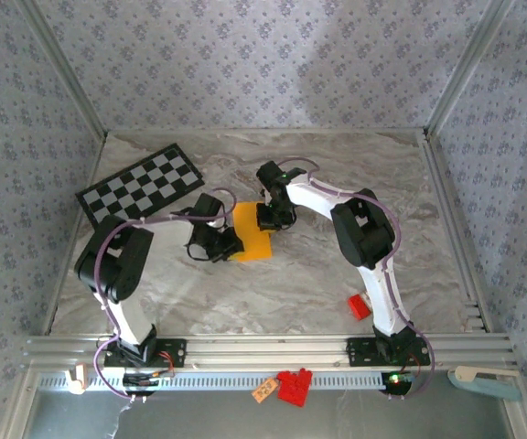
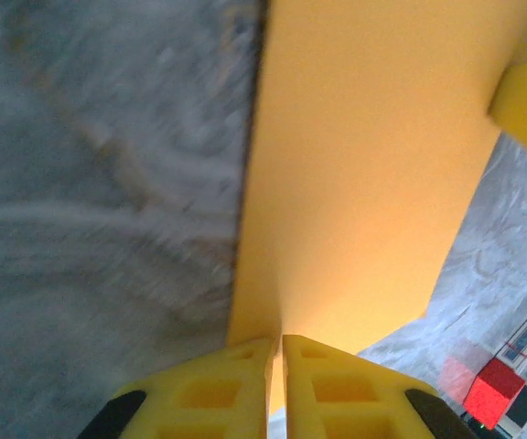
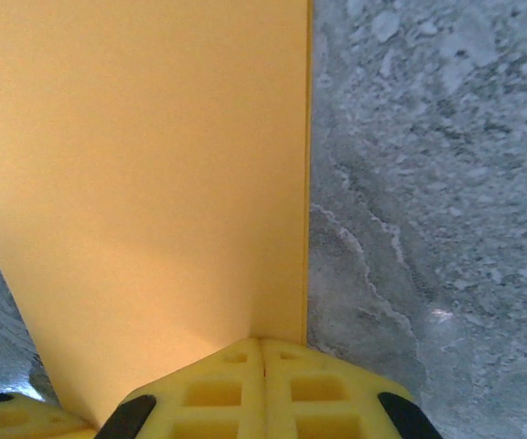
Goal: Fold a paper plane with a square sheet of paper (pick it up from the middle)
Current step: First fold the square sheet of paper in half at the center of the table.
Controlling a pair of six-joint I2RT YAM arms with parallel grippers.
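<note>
The marbled table (image 1: 318, 274) carries a checkered board (image 1: 143, 186) at upper left and a small red block (image 1: 359, 306) at lower right. Whether the square sheet of paper (image 1: 254, 242), mid-frame, rests on it is unclear.

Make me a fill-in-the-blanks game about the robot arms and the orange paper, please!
Only the right end effector is shut on the sheet of paper, so the number holding it is ___.
The checkered board is black and ___.
The small block near the right arm's base is coloured ___.
Missing words: one, white, red.
</note>
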